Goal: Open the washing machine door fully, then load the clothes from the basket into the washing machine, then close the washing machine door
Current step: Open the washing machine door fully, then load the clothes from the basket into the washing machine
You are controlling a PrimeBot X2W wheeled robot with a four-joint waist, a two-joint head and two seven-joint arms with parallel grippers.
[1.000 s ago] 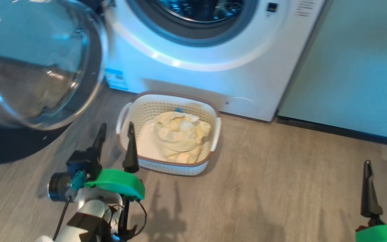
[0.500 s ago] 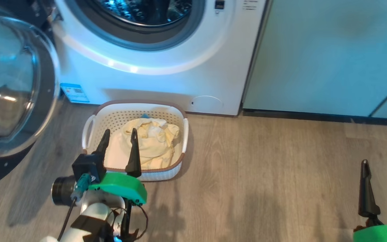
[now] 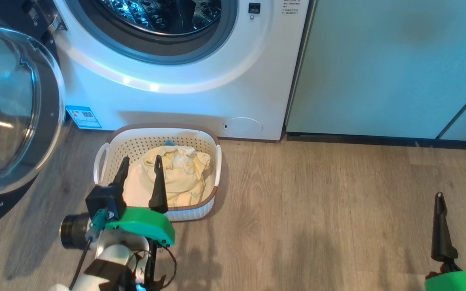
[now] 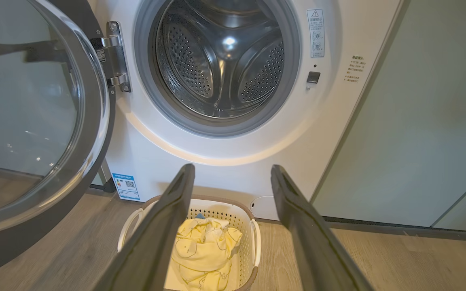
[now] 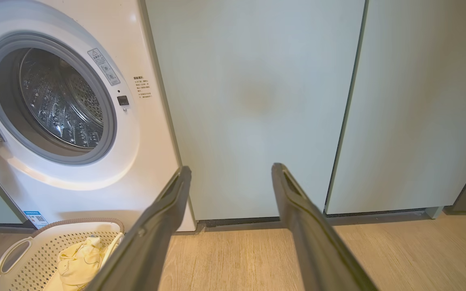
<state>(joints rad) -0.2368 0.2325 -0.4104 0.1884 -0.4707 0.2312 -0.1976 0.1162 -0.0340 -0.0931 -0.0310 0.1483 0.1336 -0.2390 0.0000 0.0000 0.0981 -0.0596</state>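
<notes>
The white washing machine [image 3: 184, 97] stands with its steel drum [image 4: 221, 60] exposed. Its washing machine door [image 3: 10, 109], black-rimmed with domed glass, hangs swung out to the left on its hinge. On the floor before the machine sits the cream basket [image 3: 136, 143], holding pale yellow clothes [image 3: 176, 173] and a small blue piece [image 3: 169, 142] at the back. My left gripper [image 3: 141, 158] is open and empty, its fingers pointing over the basket's near left part above the clothes [image 4: 204, 250]. At the lower right, well away from the basket, my right gripper [image 3: 458, 196] is open and empty.
Pale green cabinet panels [image 3: 378, 68] stand right of the machine, with a dark plinth along their base. Wood-look floor [image 3: 318, 210] spreads between the basket and my right gripper. The open door overhangs the floor left of the basket.
The head camera has swung, so the machine, door and basket sit further left in the picture. My left gripper's fingertips now lie over the basket rather than at its left edge. Both grippers stay open.
</notes>
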